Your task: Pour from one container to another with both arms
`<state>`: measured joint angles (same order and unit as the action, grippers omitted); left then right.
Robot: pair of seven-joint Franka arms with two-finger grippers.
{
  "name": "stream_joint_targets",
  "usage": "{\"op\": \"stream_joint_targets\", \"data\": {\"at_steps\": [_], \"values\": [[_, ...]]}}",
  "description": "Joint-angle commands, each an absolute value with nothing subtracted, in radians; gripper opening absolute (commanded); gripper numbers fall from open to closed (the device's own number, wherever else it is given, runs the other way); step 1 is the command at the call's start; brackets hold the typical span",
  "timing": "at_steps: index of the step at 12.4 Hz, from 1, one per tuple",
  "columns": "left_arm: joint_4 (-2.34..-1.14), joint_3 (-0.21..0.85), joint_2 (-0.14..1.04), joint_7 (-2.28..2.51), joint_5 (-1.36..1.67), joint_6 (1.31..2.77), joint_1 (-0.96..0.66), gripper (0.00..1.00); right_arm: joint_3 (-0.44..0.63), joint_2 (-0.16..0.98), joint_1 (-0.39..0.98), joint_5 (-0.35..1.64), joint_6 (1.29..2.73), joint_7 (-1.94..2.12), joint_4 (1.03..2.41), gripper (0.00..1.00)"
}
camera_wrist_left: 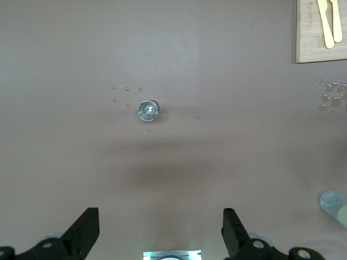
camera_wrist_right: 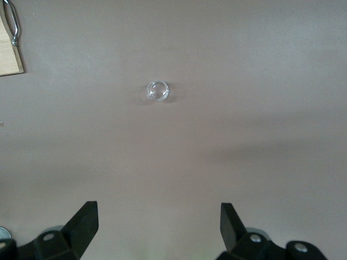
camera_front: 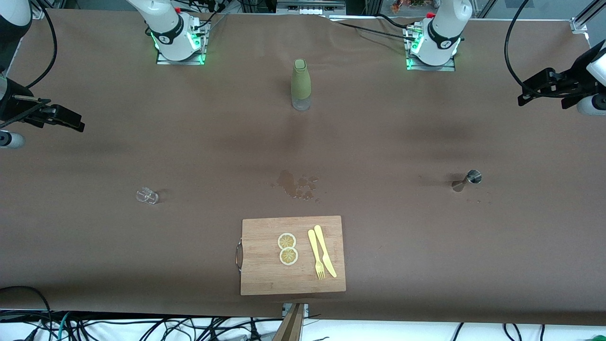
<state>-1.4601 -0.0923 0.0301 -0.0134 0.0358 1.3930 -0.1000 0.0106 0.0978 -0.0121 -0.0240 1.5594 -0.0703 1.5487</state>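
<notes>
The tiny clear glass cup (camera_front: 147, 195) stands upright toward the right arm's end of the table, and the right wrist view looks down into it (camera_wrist_right: 158, 91). The small steel jigger (camera_front: 468, 180) stands toward the left arm's end, its open top facing the left wrist camera (camera_wrist_left: 148, 110), with small droplets around it. My right gripper (camera_front: 75, 123) hangs open and empty high over the table's edge at its own end (camera_wrist_right: 158, 210). My left gripper (camera_front: 525, 94) hangs open and empty over its own end (camera_wrist_left: 160, 216). Both are well clear of the containers.
A tall olive-green bottle (camera_front: 300, 85) stands mid-table between the arm bases. A wet spill (camera_front: 298, 185) lies in the centre. Nearer the front camera is a wooden cutting board (camera_front: 265, 270) with two lemon slices (camera_front: 287, 248) and a yellow knife and fork (camera_front: 321, 258).
</notes>
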Motion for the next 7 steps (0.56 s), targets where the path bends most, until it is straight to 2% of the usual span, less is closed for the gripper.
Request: {"op": "stream_joint_targets", "data": {"at_steps": [1,7], "values": [[-1.453,-0.087,0.025,0.000,0.006,1.387,-0.103,1.00,0.006,0.091,-0.018,-0.009,1.555,-0.068,1.554,1.00],[-1.453,-0.087,0.031,0.002,0.006,1.390,-0.103,1.00,0.006,0.091,-0.018,-0.009,1.559,-0.067,1.554,1.00]]}}
